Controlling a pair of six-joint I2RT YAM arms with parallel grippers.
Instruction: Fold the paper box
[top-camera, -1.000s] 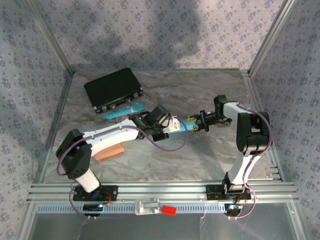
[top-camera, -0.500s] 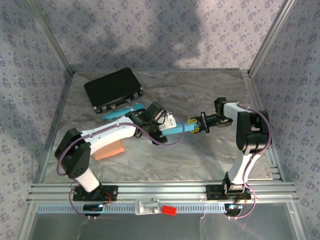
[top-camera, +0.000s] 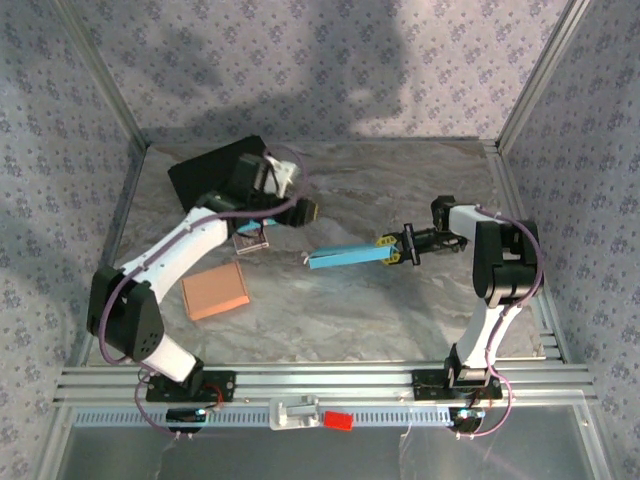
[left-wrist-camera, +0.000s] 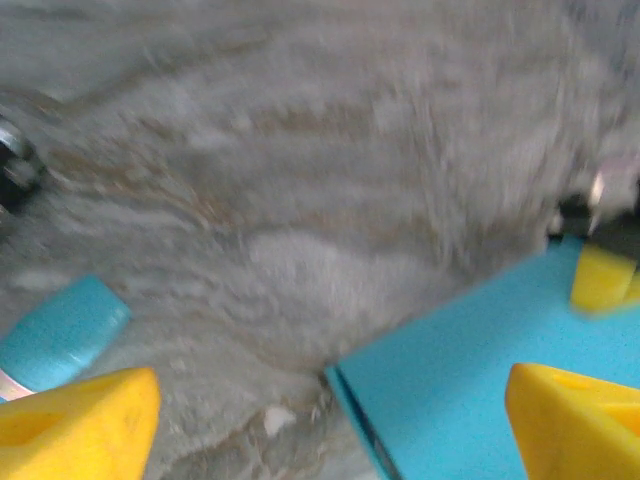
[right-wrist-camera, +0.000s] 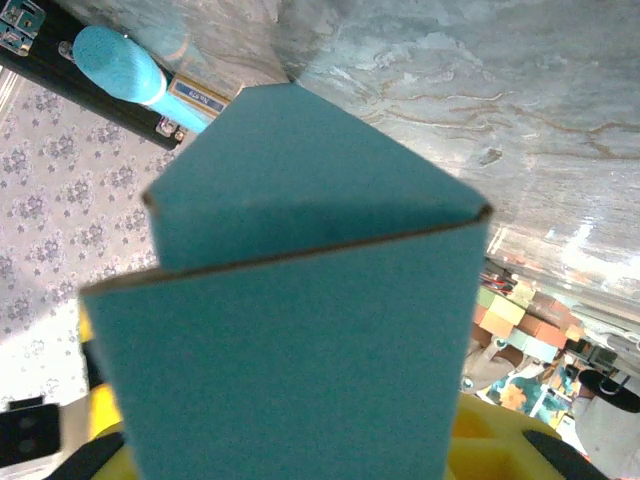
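The blue paper box (top-camera: 345, 256) is an opened-out sleeve, stretching left from my right gripper (top-camera: 396, 250), which is shut on its right end. The right wrist view has the box (right-wrist-camera: 300, 300) opened out between the yellow fingers (right-wrist-camera: 490, 445), its far end pointed. My left gripper (top-camera: 304, 212) hangs open and empty up and left of the box, apart from it. From the left wrist its yellow fingertips (left-wrist-camera: 80, 420) stand wide, with the box's left corner (left-wrist-camera: 470, 390) low on the right.
A black case (top-camera: 205, 172) lies at the back left, under the left arm. A brown cardboard box (top-camera: 215, 290) sits near the front left, and a small clear item (top-camera: 250, 243) lies beside the arm. A teal cylinder (right-wrist-camera: 115, 62) rests against the case.
My left gripper has let go of the blue box and swung back left toward the black case. The box has stayed in the right gripper, now free at its left end.
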